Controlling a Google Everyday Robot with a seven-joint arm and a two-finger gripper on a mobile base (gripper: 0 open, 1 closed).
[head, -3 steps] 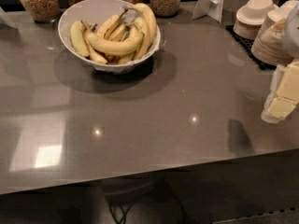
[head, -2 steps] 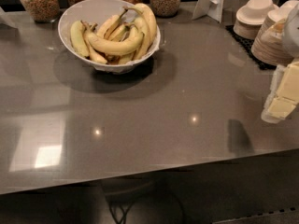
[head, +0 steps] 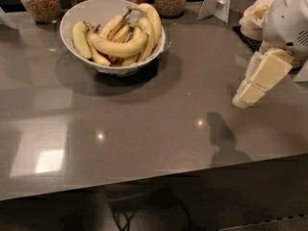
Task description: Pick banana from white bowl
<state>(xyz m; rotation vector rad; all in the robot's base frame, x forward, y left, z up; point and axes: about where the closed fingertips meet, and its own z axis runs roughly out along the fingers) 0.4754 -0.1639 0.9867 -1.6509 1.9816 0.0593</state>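
Observation:
The white bowl (head: 77, 18) stands at the back left of the grey table and holds several bananas. The banana (head: 118, 47), long, smooth yellow and gently curved, lies across the front of the pile with its thin stem pointing left. Shorter and brown-spotted bananas lie behind and under it. My gripper (head: 243, 100), cream coloured, hangs above the table at the right edge of the view, pointing down and left. It is far to the right of the bowl and holds nothing that I can see.
Glass jars of grains (head: 41, 1) line the back edge. A white card stand (head: 219, 1) and stacked off-white dishes (head: 252, 16) sit at the back right, partly behind my arm. The table's front edge (head: 144, 179) runs across the lower view.
My gripper has moved left and slightly up over the table. The bowl and the bananas have not moved.

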